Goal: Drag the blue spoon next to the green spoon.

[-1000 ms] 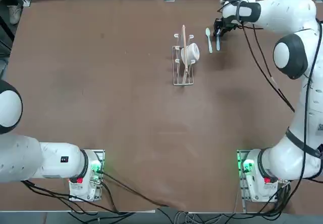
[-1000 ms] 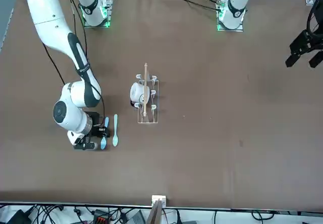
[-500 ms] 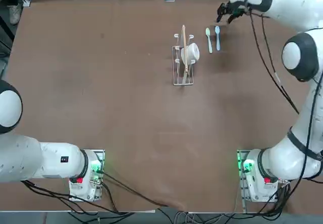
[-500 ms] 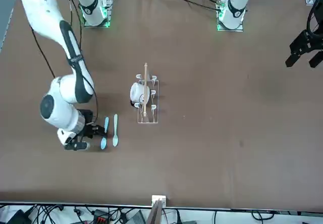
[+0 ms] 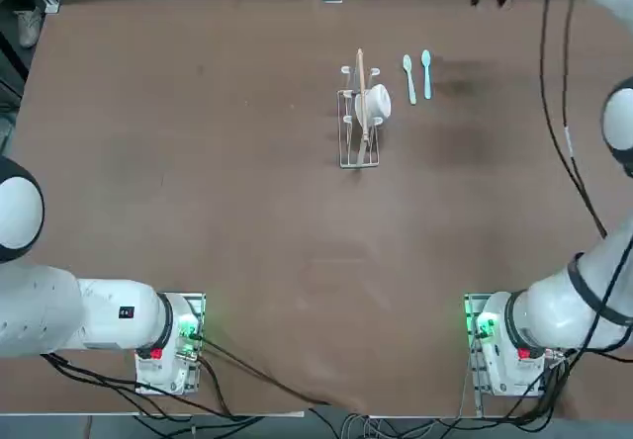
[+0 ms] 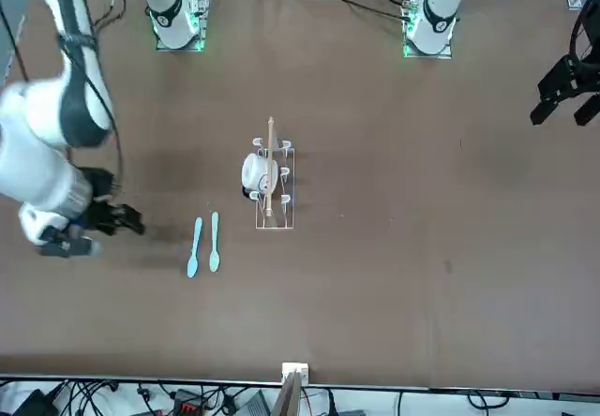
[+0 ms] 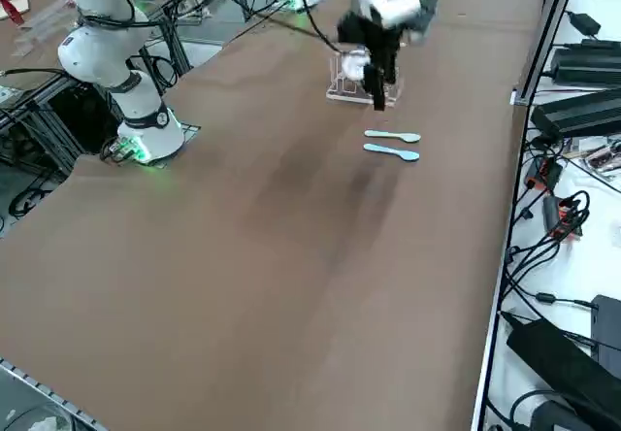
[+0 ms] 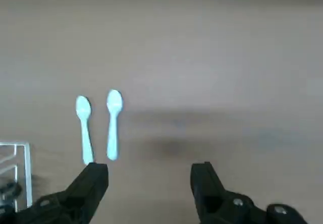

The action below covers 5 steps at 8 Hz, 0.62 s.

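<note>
Right gripper (image 8: 149, 183) has released and lifted clear, fingers wide, empty; blue spoon (image 5: 426, 71) lies just beside green spoon (image 5: 408, 77); drag appears complete.

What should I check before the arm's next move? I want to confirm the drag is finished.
1. blue spoon lies beside green spoon: ok.
2. Spoons parallel, bowls at the same end, a narrow gap between them: ok.
3. right end effector open, holding nothing: ok.
4. End effector lifted clear of both spoons: ok.
5. wire rack with the white cup stands apart from the spoons: ok.
</note>
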Tool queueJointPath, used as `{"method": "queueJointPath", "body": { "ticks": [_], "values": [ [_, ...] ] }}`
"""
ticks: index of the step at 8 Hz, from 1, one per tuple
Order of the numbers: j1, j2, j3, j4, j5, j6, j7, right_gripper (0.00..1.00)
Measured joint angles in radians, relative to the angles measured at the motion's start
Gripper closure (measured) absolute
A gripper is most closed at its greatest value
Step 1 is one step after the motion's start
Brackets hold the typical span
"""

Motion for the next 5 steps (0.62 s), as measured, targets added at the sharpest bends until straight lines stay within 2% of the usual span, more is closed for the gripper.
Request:
{"method": "queueJointPath", "body": {
  "ticks": [2, 5],
  "values": [
    [-0.038, -0.052, -0.012, 0.118, -0.040, -0.215, 0.000, 0.00],
    [-0.063, -0.065, -0.011, 0.287, -0.098, -0.484, -0.004, 0.00]
  ]
}}
